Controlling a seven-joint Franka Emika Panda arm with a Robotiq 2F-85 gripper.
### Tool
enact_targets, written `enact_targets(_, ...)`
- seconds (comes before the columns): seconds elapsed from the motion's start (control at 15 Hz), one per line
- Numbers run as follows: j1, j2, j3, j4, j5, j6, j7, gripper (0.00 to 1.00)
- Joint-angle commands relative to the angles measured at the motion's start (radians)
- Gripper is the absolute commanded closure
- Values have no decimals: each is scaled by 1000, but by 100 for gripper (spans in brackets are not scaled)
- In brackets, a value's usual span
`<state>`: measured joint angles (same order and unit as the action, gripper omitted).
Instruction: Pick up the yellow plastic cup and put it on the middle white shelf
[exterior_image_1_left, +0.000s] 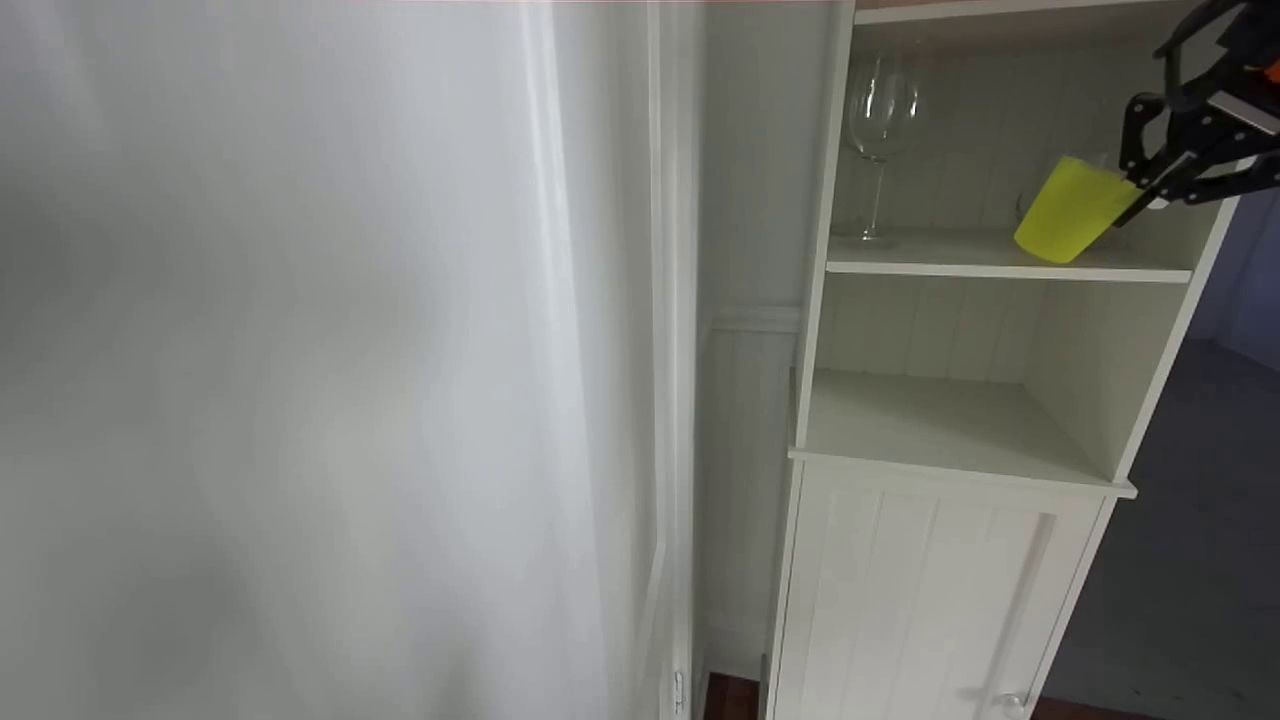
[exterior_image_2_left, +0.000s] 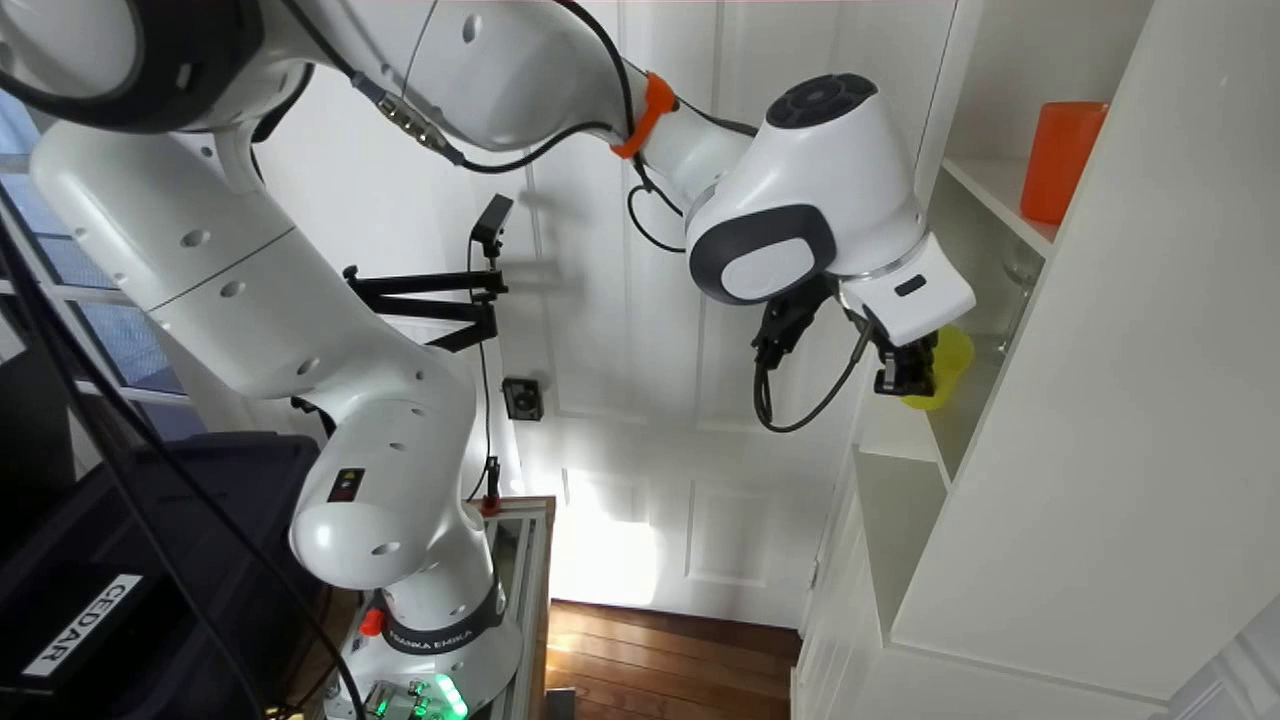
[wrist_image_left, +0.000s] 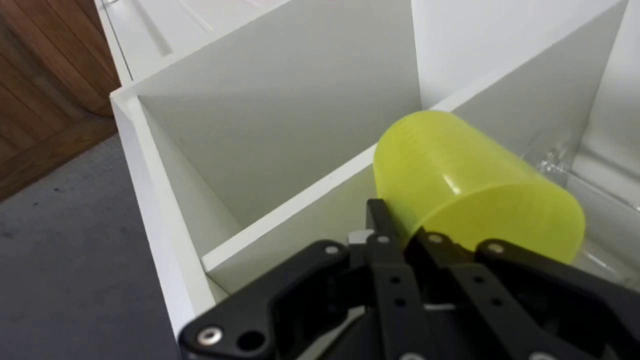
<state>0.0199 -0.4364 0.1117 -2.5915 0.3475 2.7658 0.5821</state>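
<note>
Wrist view shows you the gripper (wrist_image_left: 397, 224) clamped on the yellow plastic cup (wrist_image_left: 450, 155) at its rim, the cup tilted by the front edge of the middle white shelf (wrist_image_left: 300, 195) (whether it touches, you can't make out). In an exterior view, a clear wine glass (exterior_image_1_left: 884, 108) stands upright on that shelf, apart from your cup.
</note>
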Motion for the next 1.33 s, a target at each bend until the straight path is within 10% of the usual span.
enact_targets(0.0,-27,41,39,-9,28,126,112,99)
enact_targets(0.4,-42,98,62,-4,-2,214,220,99)
enact_targets(0.47,-49,103,70,-3,-8,216,233,70)
enact_targets(1.27,-17,96,47,-5,7,227,202,0)
